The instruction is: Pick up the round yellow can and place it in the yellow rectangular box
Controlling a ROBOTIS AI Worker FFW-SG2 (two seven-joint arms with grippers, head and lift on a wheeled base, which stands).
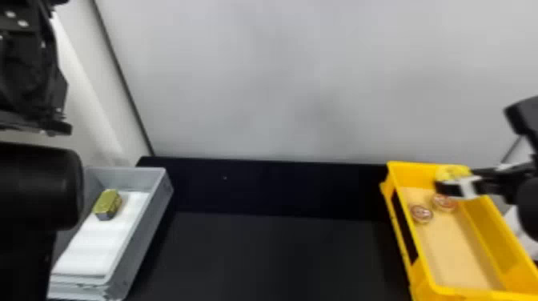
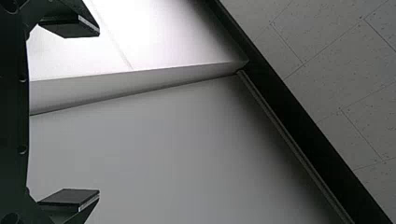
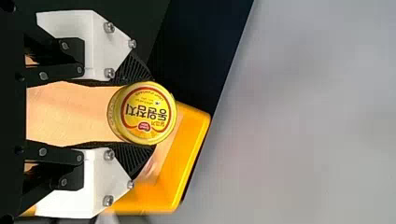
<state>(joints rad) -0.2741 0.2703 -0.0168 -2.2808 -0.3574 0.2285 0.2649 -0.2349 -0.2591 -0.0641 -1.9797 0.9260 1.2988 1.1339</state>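
Observation:
At the far end of the yellow rectangular box (image 1: 444, 252), my right gripper (image 1: 454, 180) holds the round yellow can (image 1: 451, 171) above the box floor. In the right wrist view, the black ribbed fingers of my right gripper (image 3: 148, 112) press on opposite sides of the can (image 3: 145, 113), its printed lid facing the camera. The yellow box (image 3: 175, 161) lies beyond it. My left gripper (image 1: 44, 120) is parked high at the left edge; in the left wrist view, the left gripper (image 2: 99, 113) stands open with nothing between its fingertips.
Two round cans with reddish tops (image 1: 421, 214) lie in the yellow box's far half. Left of the black table (image 1: 280, 256), a grey box (image 1: 140, 236) holds white sheets and a gold angular can (image 1: 107, 203). A pale grey wall (image 1: 300, 80) rises behind the table.

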